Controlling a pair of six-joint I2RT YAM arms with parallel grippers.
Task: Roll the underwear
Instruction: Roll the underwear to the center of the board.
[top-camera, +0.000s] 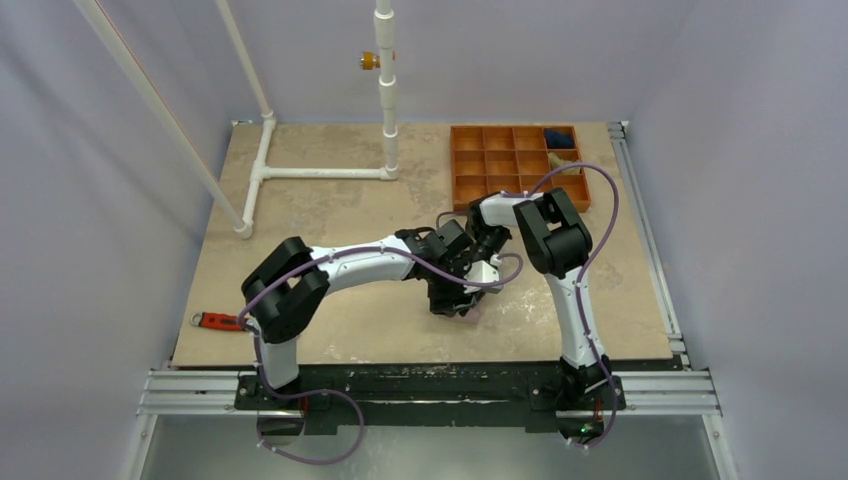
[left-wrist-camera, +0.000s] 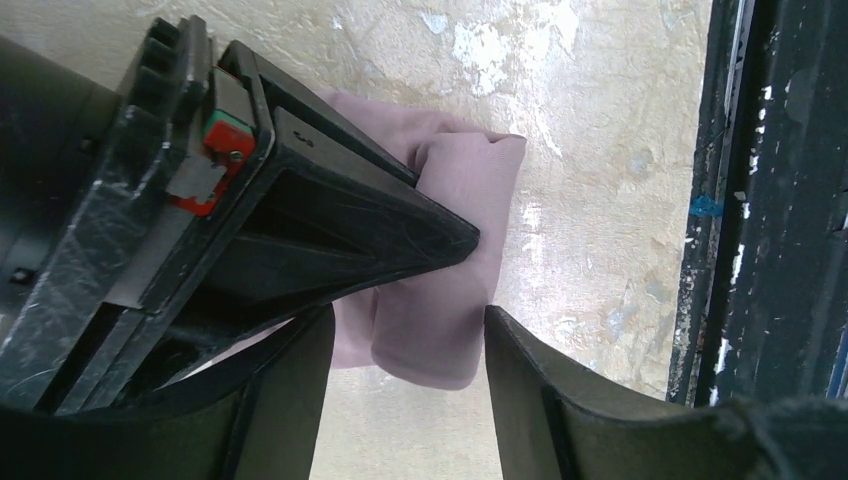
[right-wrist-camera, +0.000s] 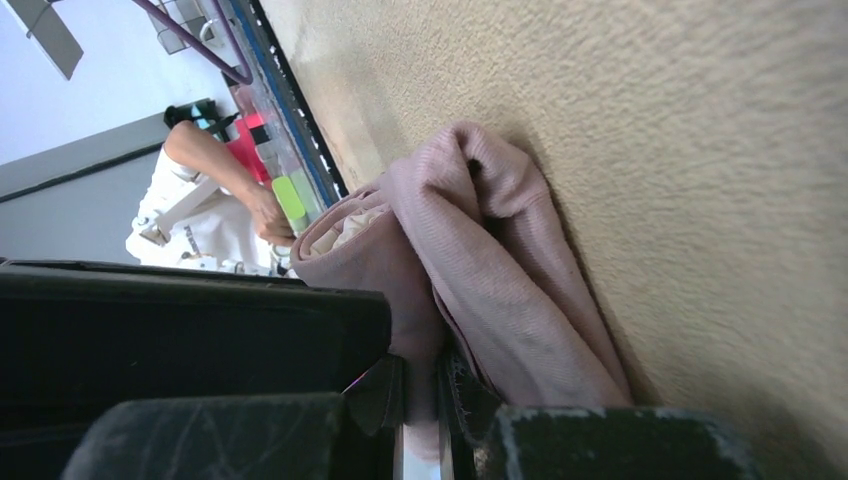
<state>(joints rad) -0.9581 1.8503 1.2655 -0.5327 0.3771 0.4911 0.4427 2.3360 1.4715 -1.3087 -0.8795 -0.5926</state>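
The underwear is a pale dusty-pink cloth, partly rolled, with a cream panel showing at its end, lying on the tan table near the front edge. In the left wrist view it is a short thick roll. My right gripper is shut on a fold of it, and its black body lies across the roll. My left gripper is open, its fingers on either side of the roll's near end. In the top view both grippers meet at the table's middle front and hide the cloth.
An orange compartment tray stands at the back right, holding a dark blue bundle and an olive-tan bundle. A white pipe frame stands at the back left. A red-handled tool lies at the front left. The black front rail is close by.
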